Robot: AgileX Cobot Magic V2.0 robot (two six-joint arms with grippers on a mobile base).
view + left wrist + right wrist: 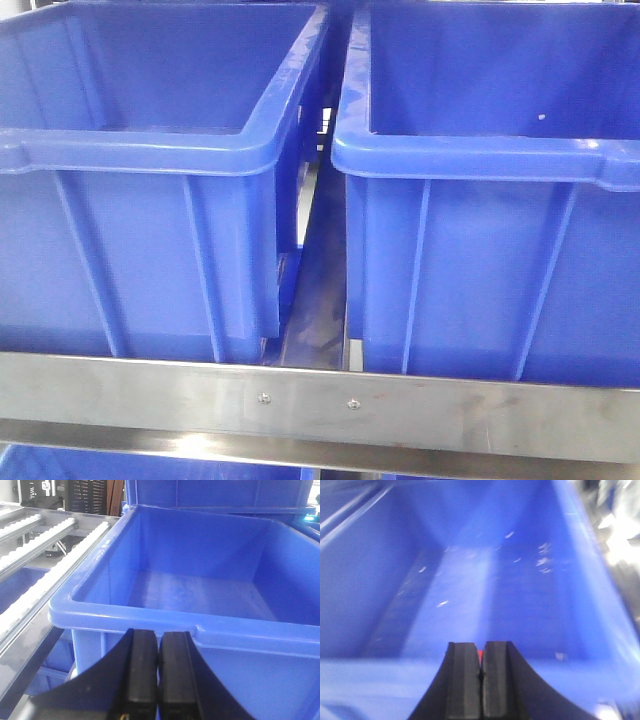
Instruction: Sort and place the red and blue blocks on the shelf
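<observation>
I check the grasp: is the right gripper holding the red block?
Yes. The right gripper is shut, with the red block showing between its pads.
</observation>
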